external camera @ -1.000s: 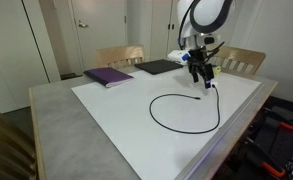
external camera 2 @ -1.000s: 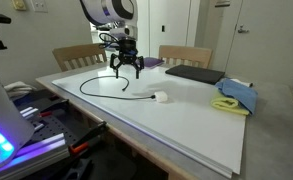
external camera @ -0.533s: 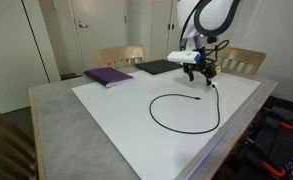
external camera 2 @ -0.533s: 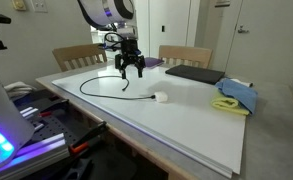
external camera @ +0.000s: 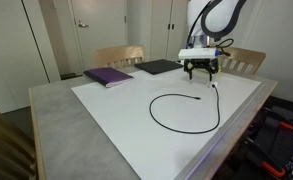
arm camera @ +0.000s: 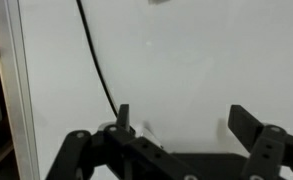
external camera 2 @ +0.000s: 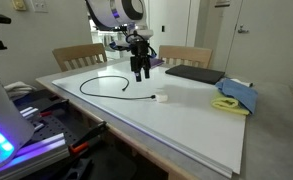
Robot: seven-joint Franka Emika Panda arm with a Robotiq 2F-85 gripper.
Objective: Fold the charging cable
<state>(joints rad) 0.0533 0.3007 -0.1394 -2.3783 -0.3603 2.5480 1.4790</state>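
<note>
We count one table [external camera: 51, 115], one white sheet [external camera: 116, 112], one charging cable [external camera: 218, 112] with one white plug [external camera 2: 161, 97], one purple book [external camera: 108, 76], one flat black pad [external camera: 161, 67], one blue cloth [external camera 2: 238, 94], one yellow cloth [external camera 2: 226, 104], three wooden chairs [external camera: 119, 55] [external camera: 244, 61], one gripper [external camera: 201, 76], two jaws.

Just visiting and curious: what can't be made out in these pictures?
Wrist view: charging cable runs off the top edge, lower end behind the fingers.
In an exterior view: white plug too small for detail.
In an exterior view: yellow item mostly covered by blue cloth.
</note>
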